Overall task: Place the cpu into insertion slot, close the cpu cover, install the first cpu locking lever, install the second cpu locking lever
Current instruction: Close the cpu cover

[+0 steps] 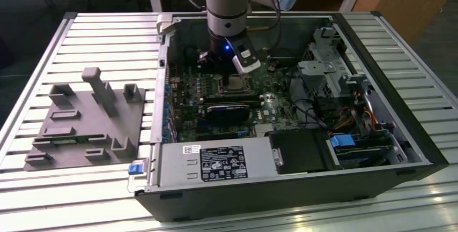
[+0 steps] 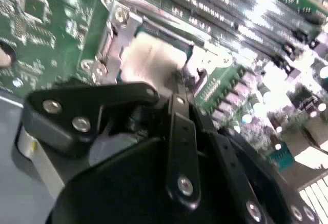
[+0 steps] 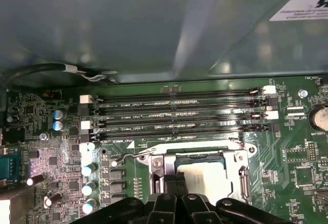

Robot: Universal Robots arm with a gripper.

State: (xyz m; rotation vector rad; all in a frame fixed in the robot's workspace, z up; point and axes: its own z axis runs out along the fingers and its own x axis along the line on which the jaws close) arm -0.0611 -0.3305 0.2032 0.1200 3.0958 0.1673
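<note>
The gripper (image 3: 177,175), fingers together and holding nothing, is seen in the first wrist view with its tips at the edge of the chip (image 3: 207,179). The chip is seated in the socket (image 1: 233,85) on the green board (image 3: 292,175). The metal cover (image 3: 238,157) appears to be laid down around it. The cover step is judged nearly done. Whether the wire lever (image 3: 123,156) is latched cannot be told, and a steady push down on it would be called for.
</note>
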